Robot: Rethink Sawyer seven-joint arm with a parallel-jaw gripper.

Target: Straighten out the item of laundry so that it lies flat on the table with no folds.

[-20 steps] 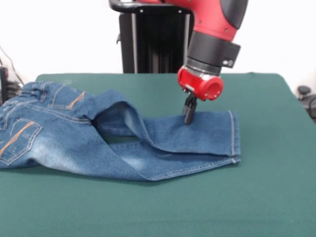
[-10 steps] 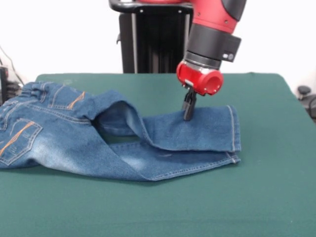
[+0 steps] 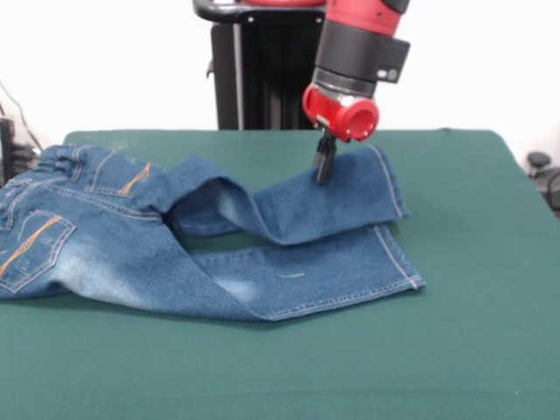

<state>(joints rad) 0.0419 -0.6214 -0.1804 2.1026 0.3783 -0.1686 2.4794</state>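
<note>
A small pair of blue denim jeans (image 3: 175,254) lies across the left and middle of the green table (image 3: 455,350), waistband and orange-stitched pockets at the left. One leg lies flat toward the right. The other leg is lifted off it near the cuff (image 3: 385,179) and still crosses it in a fold near the crotch. My gripper (image 3: 324,171) hangs from the red and black arm and is shut on the upper edge of that raised leg, holding it above the table.
The black pedestal (image 3: 262,70) stands behind the table's far edge. Dark equipment sits past the left edge (image 3: 7,149) and a small dark object past the right edge (image 3: 541,166). Bare green felt lies in front of and right of the jeans.
The gripper has risen and moved back and slightly left with the upper leg in its grasp. That leg's cuff has lifted off the lower leg, uncovering more of it.
</note>
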